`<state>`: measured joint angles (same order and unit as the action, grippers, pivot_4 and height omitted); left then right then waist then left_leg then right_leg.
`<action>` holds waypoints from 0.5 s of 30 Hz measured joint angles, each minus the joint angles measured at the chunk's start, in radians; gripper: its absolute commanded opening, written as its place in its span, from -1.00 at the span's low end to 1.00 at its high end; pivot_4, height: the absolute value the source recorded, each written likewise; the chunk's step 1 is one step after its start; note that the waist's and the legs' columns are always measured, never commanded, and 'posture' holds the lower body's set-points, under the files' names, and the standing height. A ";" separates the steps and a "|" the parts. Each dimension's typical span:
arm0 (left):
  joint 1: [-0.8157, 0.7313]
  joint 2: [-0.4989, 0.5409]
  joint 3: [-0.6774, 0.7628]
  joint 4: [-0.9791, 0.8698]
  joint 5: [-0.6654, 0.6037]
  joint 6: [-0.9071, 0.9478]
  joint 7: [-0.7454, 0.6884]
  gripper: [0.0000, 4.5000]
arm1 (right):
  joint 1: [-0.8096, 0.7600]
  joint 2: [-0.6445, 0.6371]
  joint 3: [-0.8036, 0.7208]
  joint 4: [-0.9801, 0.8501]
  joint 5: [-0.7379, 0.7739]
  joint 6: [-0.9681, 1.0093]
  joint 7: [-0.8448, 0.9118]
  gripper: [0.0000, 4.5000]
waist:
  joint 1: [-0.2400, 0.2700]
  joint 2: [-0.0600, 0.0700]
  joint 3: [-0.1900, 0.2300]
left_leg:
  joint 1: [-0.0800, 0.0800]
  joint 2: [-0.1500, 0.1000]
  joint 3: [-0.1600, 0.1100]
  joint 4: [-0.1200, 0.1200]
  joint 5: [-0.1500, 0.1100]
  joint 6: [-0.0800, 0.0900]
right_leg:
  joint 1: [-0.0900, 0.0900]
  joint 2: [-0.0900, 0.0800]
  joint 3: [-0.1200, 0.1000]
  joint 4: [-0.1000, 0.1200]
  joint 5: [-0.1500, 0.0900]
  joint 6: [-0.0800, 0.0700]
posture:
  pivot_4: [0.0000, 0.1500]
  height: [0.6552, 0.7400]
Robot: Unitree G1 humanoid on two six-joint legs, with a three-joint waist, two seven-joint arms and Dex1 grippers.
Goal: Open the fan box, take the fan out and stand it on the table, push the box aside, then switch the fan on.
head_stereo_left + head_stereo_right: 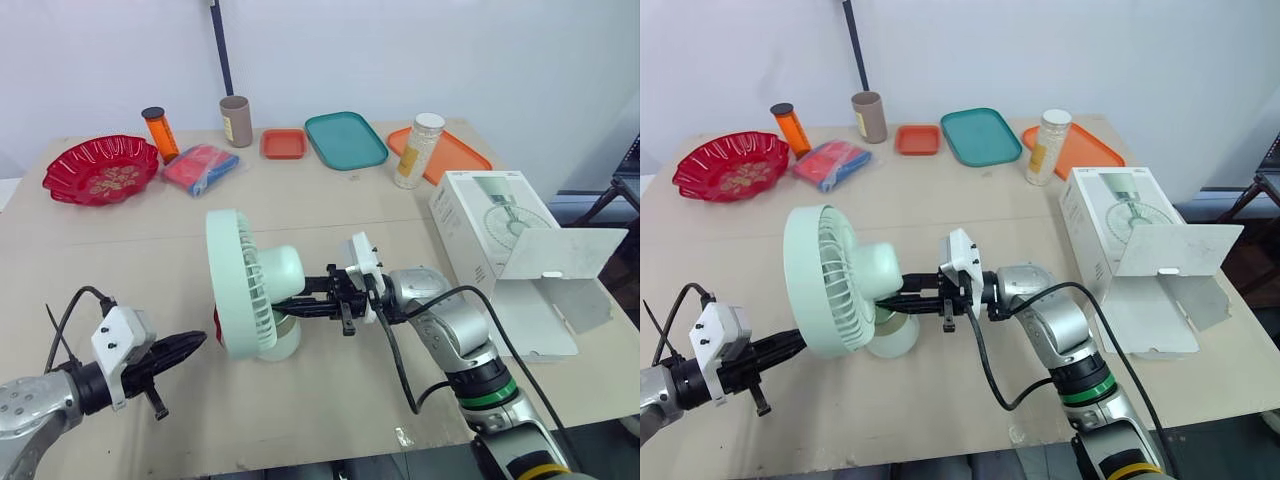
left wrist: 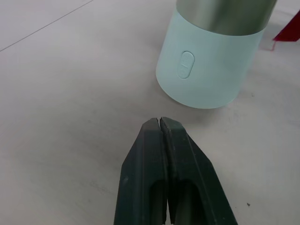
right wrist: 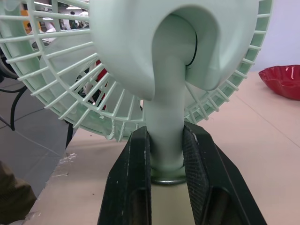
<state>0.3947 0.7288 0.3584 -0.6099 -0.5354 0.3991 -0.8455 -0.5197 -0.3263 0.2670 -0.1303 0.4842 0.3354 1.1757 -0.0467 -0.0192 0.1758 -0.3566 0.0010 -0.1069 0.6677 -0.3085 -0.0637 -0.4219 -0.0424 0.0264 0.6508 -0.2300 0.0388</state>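
Right gripper (image 3: 166,136) jaws are clamping pale green plastic desk fan (image 1: 245,285) by its stem, mid-frame; left gripper (image 1: 190,343) jaws are sitting pressed together, empty, lower left.

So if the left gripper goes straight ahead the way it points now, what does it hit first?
Probably the fan's base, near its button, with bare table between. The left gripper has its jaws shut.

Well beyond the right pincer (image 1: 283,303) lie a red bowl (image 1: 100,170), orange bottle (image 1: 160,133), brown cup (image 1: 236,121), blue-red packet (image 1: 202,167), small orange tray (image 1: 283,144), teal tray (image 1: 345,139), jar (image 1: 418,150) and large orange tray (image 1: 460,155).
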 measured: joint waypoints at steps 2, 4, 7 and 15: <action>-0.007 0.003 -0.015 0.000 0.010 -0.001 -0.007 -0.97 | 0.000 0.002 0.002 0.005 -0.001 -0.011 0.006 -0.74 | 0.000 0.000 0.000 | 0.000 0.000 0.000 0.000 0.000 0.000 | 0.000 0.000 0.000 0.000 0.000 0.000 | 1.00 1.00; -0.025 0.003 -0.041 0.000 0.015 -0.001 -0.009 -0.97 | 0.000 0.004 0.006 0.016 -0.012 -0.023 0.013 -0.74 | 0.000 0.000 0.000 | 0.000 0.000 0.000 0.000 0.000 0.000 | 0.000 0.000 0.000 0.000 0.000 0.000 | 1.00 1.00; -0.038 0.003 -0.050 0.001 0.016 0.000 -0.011 -0.97 | 0.007 0.005 0.010 0.017 -0.023 -0.034 0.019 -0.74 | 0.000 0.000 0.000 | 0.000 0.000 0.000 0.000 0.000 0.000 | 0.000 0.000 0.000 0.000 0.000 0.000 | 1.00 1.00; -0.092 0.003 -0.090 0.016 0.016 0.013 -0.014 -0.97 | 0.021 0.012 0.034 0.021 -0.042 -0.030 0.015 -0.74 | 0.000 0.000 0.000 | 0.000 0.000 0.000 0.000 0.000 0.000 | 0.000 0.000 0.000 0.000 0.000 0.000 | 1.00 1.00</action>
<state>0.3026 0.7320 0.2688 -0.5940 -0.5195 0.4118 -0.8594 -0.4985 -0.3139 0.3010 -0.1093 0.4425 0.3050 1.1903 -0.0468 -0.0192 0.1758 -0.3566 0.0010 -0.1069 0.6680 -0.3085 -0.0637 -0.4219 -0.0422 0.0264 0.6509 -0.2300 0.0388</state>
